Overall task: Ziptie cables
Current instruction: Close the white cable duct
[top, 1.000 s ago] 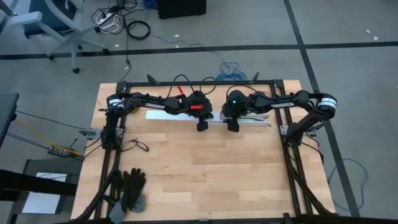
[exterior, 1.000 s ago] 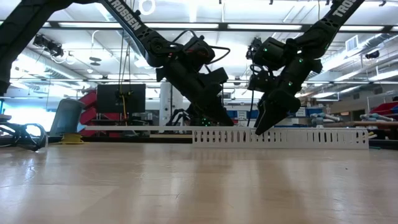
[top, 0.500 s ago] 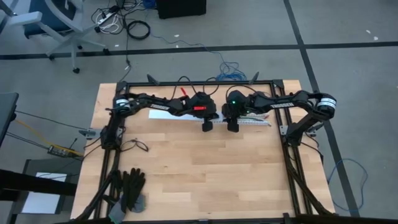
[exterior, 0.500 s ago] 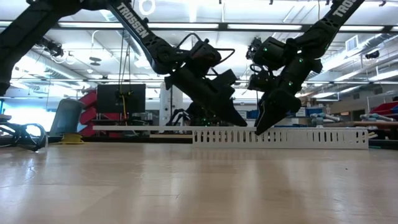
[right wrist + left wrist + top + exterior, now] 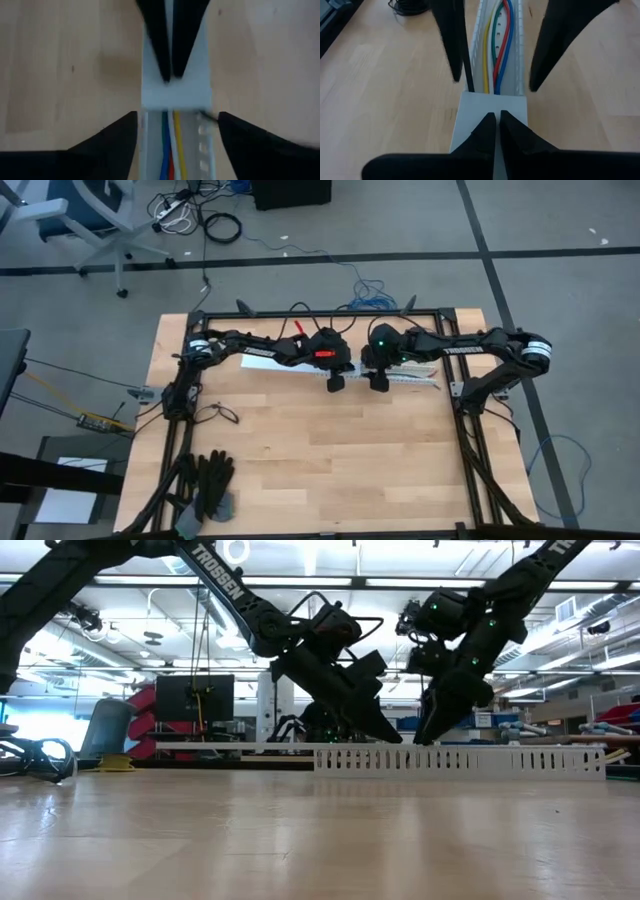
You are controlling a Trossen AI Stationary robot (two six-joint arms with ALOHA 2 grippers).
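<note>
Cables (image 5: 497, 55) run 9-to-3 inside the channel (image 5: 490, 115); right end effector (image 5: 380, 381), released, straddles them; left end effector (image 5: 334, 383) clenched at its 9.

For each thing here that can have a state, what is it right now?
Left gripper: jaws shut, tips on the white cover.
Right gripper: jaws open, straddling the channel.
Cables: lying loose in the channel, a black ziptie visible.
Channel: flat on the table, open where the cables show.
Cover: lying over part of the channel.
Gloves: lying at the table's near corner, untouched.
</note>
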